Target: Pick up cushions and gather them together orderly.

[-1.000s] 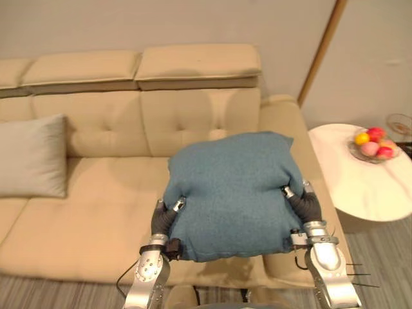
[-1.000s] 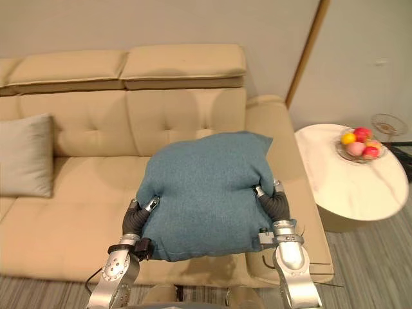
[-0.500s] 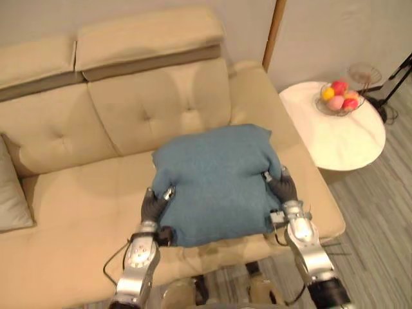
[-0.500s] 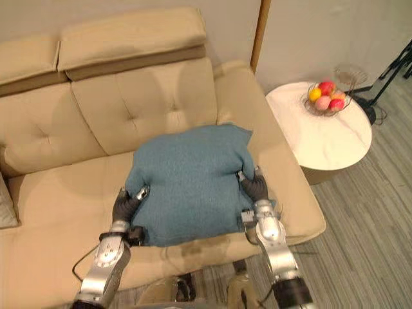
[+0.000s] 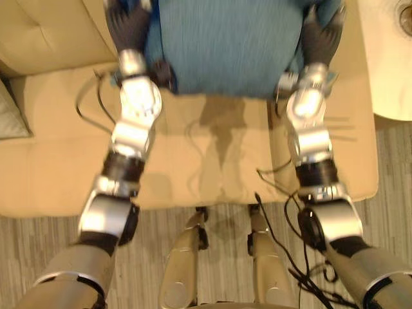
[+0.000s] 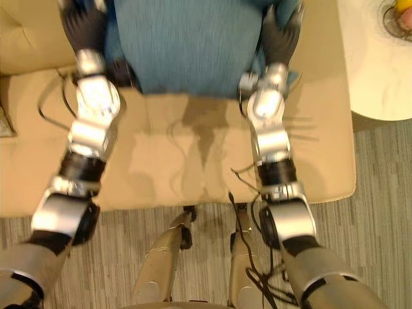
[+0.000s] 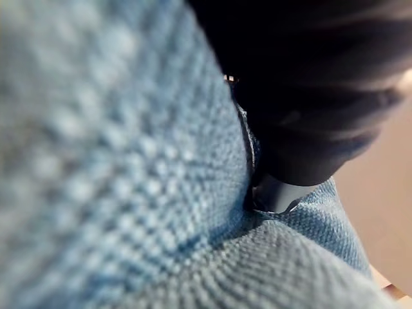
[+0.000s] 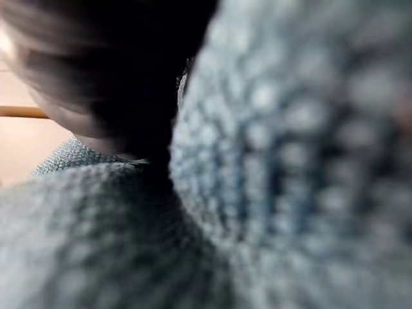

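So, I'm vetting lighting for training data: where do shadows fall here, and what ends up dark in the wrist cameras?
Left eye view: the blue cushion throws a darker patch onto the sofa seat below it. Left wrist view: the left hand is a dark mass against the cushion's lit weave. Right wrist view: the right hand reads just as dark beside the cloth.

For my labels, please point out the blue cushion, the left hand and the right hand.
blue cushion (image 5: 225, 45), left eye view, middle of its blue cloth.
left hand (image 5: 127, 27), left eye view, dark ribbed cover on its back.
right hand (image 5: 322, 40), left eye view, dark ribbed cover on its back.
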You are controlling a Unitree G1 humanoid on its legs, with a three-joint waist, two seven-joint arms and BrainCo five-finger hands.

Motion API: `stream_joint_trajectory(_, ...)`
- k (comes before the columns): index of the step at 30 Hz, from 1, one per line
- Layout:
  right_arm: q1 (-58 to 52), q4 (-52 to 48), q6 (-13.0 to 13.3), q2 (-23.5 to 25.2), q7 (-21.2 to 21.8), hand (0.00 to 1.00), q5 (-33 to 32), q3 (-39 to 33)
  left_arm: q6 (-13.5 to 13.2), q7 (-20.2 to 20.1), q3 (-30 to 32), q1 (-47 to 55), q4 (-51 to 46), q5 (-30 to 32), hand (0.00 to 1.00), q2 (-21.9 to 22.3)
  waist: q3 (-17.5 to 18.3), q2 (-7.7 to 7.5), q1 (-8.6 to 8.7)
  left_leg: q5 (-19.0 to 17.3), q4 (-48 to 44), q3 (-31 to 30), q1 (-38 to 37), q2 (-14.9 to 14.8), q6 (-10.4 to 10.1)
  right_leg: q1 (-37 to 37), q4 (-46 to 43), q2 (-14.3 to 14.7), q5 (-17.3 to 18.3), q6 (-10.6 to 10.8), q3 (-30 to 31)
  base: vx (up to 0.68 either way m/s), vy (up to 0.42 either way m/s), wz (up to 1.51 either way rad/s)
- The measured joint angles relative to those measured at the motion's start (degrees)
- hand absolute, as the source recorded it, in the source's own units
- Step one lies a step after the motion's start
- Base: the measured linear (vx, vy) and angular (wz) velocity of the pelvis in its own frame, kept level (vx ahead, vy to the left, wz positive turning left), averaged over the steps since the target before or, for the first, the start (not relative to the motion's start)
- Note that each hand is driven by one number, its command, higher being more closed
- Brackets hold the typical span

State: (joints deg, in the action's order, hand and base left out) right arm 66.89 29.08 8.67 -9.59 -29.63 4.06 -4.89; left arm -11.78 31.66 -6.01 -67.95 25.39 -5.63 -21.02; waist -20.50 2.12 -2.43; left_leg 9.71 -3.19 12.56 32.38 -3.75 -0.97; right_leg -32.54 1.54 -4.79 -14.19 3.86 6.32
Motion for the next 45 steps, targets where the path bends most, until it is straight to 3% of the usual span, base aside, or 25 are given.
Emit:
stream_joint_trajectory(1,4.3,4.5,0.0,0.0,-0.7,0.00,0.0,-1.2,-0.1,0.4,0.5,-4.5,3.6,0.4,0.00,0.3,-0.2,0.01,-0.04,1.4,1.9,-0.5,0.6,0.2,-0.1,-0.5,1.4,0.1,-0.9,0.0,-0.5,-0.06,-0.022,0.20)
stream_joint_trajectory(6,14.6,16.6,-0.1,-1.3,-1.2,0.00,-1.9,-2.0,0.0,1.1,5.9,-15.3,17.3,-0.1,0.00,0.8,-0.5,0.27,-0.05,5.8,8.6,-2.5,2.8,-0.1,-0.8,-3.4,4.1,1.0,-2.7,-0.6,-2.7,-0.03,-0.022,0.16)
stream_joint_trajectory(10,19.3,20.4,-0.4,-3.1,3.0,0.00,-7.0,-1.4,0.1,0.6,12.1,-19.5,22.6,-4.0,0.00,1.9,-2.7,0.44,-0.39,6.3,8.6,-4.1,6.5,-0.7,-1.1,-6.3,4.1,1.4,-2.7,-0.7,-4.6,0.01,0.039,0.15)
stream_joint_trajectory(14,19.4,24.6,-0.5,-5.9,7.0,0.00,-11.5,4.6,0.0,-3.0,16.4,-19.3,25.9,-7.0,0.00,2.0,-2.9,0.46,-0.73,6.8,8.5,-4.6,10.4,-1.5,-1.8,-9.5,4.1,1.7,-2.8,-0.7,-6.1,0.03,0.086,0.11)
stream_joint_trajectory(18,19.1,28.4,-2.4,-6.4,8.8,0.00,-13.1,11.1,0.1,-5.7,18.3,-14.5,28.2,-7.3,0.00,2.7,-4.1,0.43,-1.18,6.8,8.4,-4.5,11.0,-1.9,-1.9,-10.1,4.0,2.1,-2.8,-0.7,-6.2,0.02,0.099,-0.01)
stream_joint_trajectory(21,17.5,27.9,-2.4,-6.4,9.7,0.00,-13.1,15.2,0.2,-7.8,19.0,-9.5,28.2,-7.3,0.00,3.5,-4.1,0.47,-1.02,6.8,8.3,-4.3,11.2,-2.3,-1.9,-10.8,3.2,2.6,-2.8,-0.7,-6.1,0.01,0.098,-0.07)
stream_joint_trajectory(30,6.5,18.7,-0.9,-5.0,11.1,0.00,-12.9,16.6,0.2,-10.4,17.3,1.8,28.0,-7.2,0.00,5.1,-4.1,0.46,0.00,6.6,7.8,-2.2,8.1,-3.1,-2.2,-9.2,1.6,3.2,-2.1,-1.5,-4.1,-0.04,0.066,-0.09)
stream_joint_trajectory(34,-2.7,4.4,0.1,-5.9,11.1,0.00,-12.6,15.0,0.0,-10.3,14.4,7.5,17.6,-7.2,0.00,2.9,-4.1,0.41,-0.04,6.6,7.8,-1.5,5.3,-4.1,-2.2,-6.8,1.5,4.2,-1.6,-1.8,-3.9,-0.09,-0.018,-0.08)
stream_joint_trajectory(35,-7.0,-2.1,0.3,-6.7,11.1,0.00,-12.3,14.0,-0.4,-10.3,12.5,11.0,11.3,-7.3,0.00,1.5,-4.1,0.40,-0.10,6.4,7.7,-1.4,4.1,-4.3,-2.5,-5.5,1.5,4.4,-1.6,-2.0,-3.9,-0.06,-0.025,-0.04)
stream_joint_trajectory(39,-23.3,-18.0,2.2,-9.1,11.2,0.00,-9.9,10.3,-4.0,-10.5,8.4,24.6,-6.6,-7.7,0.00,-0.5,-4.1,0.31,-0.42,4.7,6.1,-1.5,-1.4,-4.6,-3.2,0.4,1.0,4.6,0.0,-2.5,-4.1,-0.05,-0.030,0.00)
stream_joint_trajectory(41,-36.0,-25.7,3.0,-9.0,12.5,0.00,-7.8,9.1,-6.3,-12.3,7.0,36.1,-16.0,-7.7,0.00,1.5,-3.9,0.21,-0.38,2.6,4.8,-1.5,-5.8,-5.0,-3.3,3.9,-2.6,4.7,3.1,-2.4,-4.3,0.00,0.000,0.00)
stream_joint_trajectory(45,-54.8,-27.9,4.0,-7.6,18.0,0.00,-2.3,10.2,-6.3,-18.0,3.6,54.8,-17.1,-7.7,0.00,7.6,0.7,-0.36,-0.72,-2.1,0.3,-1.2,-9.6,-5.2,-3.6,7.4,-6.6,4.6,7.8,-2.0,-3.9,0.06,-0.014,-0.02)
